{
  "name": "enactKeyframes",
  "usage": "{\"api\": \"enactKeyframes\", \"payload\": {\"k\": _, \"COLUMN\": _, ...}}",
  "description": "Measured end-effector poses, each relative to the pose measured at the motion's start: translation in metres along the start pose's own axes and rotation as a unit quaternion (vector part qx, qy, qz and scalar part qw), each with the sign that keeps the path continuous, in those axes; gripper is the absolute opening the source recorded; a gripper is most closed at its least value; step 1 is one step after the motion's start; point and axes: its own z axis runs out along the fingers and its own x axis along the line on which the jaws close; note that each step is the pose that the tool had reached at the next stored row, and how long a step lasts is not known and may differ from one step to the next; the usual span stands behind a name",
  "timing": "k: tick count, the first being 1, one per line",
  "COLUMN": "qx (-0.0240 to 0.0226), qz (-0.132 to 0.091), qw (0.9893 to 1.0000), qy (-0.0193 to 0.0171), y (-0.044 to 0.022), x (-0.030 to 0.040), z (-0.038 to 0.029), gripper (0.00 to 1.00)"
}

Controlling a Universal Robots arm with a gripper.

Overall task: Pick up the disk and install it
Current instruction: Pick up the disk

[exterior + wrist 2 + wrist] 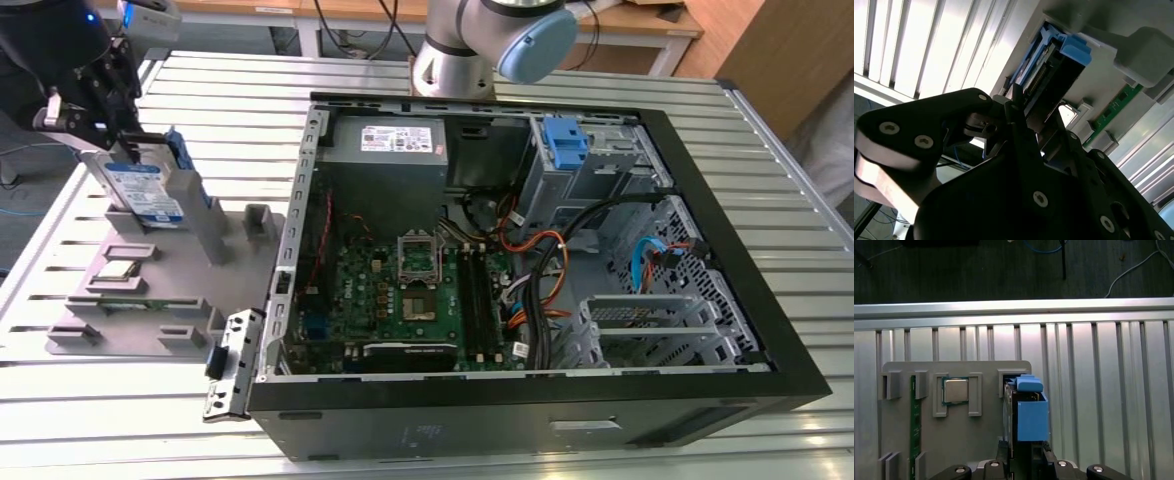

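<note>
**One disk, pick-up step in hand**

Exterior view: the black end effector (110,140) sits atop the silver, blue-railed, blue-and-white-labelled disk (144,190), which stands upright in a grey slotted holder (147,290) on the slatted metal bench (240,90).

Second wrist view: the end effector (1036,120) straddles the disk (1051,75). Clamped or loose, I cannot tell.

First wrist view: the disk (1031,417) is seated in the holder (954,440).

The next move likely needs a firm grip and a straight lift.
</note>
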Motion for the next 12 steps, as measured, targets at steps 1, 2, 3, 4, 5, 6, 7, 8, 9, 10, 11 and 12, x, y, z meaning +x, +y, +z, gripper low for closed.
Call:
{"api": "enactKeyframes", "payload": {"k": 1, "qx": 0.0001, "qz": 0.0, "qw": 1.0, "qy": 0.001, "y": 0.0, "x": -0.0001, "z": 0.0, "gripper": 0.36}}
{"api": "enactKeyframes", "payload": {"k": 2, "qx": 0.0002, "qz": 0.0, "qw": 1.0, "qy": 0.0021, "y": 0.0, "x": -0.0001, "z": -0.0001, "gripper": 0.36}}
{"api": "enactKeyframes", "payload": {"k": 3, "qx": 0.0002, "qz": 0.0, "qw": 1.0, "qy": 0.0034, "y": 0.0001, "x": -0.0001, "z": -0.0003, "gripper": 0.36}}
{"api": "enactKeyframes", "payload": {"k": 4, "qx": 0.0003, "qz": 0.0, "qw": 1.0, "qy": 0.0045, "y": 0.0001, "x": -0.0001, "z": -0.0004, "gripper": 0.36}}
{"api": "enactKeyframes", "payload": {"k": 5, "qx": 0.0004, "qz": 0.0, "qw": 1.0, "qy": 0.0055, "y": 0.0, "x": -0.0001, "z": -0.0007, "gripper": 0.36}}
{"api": "enactKeyframes", "payload": {"k": 6, "qx": 0.0005, "qz": 0.0, "qw": 1.0, "qy": 0.0061, "y": 0.0, "x": -0.0001, "z": -0.0009, "gripper": 0.36}}
{"api": "enactKeyframes", "payload": {"k": 7, "qx": 0.0005, "qz": 0.0, "qw": 1.0, "qy": 0.0066, "y": 0.0001, "x": -0.0001, "z": -0.001, "gripper": 0.36}}
{"api": "enactKeyframes", "payload": {"k": 8, "qx": 0.0005, "qz": 0.0, "qw": 1.0, "qy": 0.0066, "y": 0.0001, "x": -0.0001, "z": -0.001, "gripper": 0.36}}
{"api": "enactKeyframes", "payload": {"k": 9, "qx": 0.0005, "qz": 0.0, "qw": 1.0, "qy": 0.0072, "y": 0.0001, "x": -0.0001, "z": -0.0011, "gripper": 0.35}}
{"api": "enactKeyframes", "payload": {"k": 10, "qx": 0.0005, "qz": 0.0, "qw": 1.0, "qy": 0.0076, "y": 0.0001, "x": -0.0001, "z": -0.001, "gripper": 0.35}}
{"api": "enactKeyframes", "payload": {"k": 11, "qx": 0.0005, "qz": 0.0, "qw": 1.0, "qy": 0.0076, "y": 0.0, "x": -0.0001, "z": -0.0011, "gripper": 0.35}}
{"api": "enactKeyframes", "payload": {"k": 12, "qx": 0.0006, "qz": 0.0, "qw": 1.0, "qy": 0.0076, "y": 0.0, "x": -0.0002, "z": -0.0012, "gripper": 0.35}}
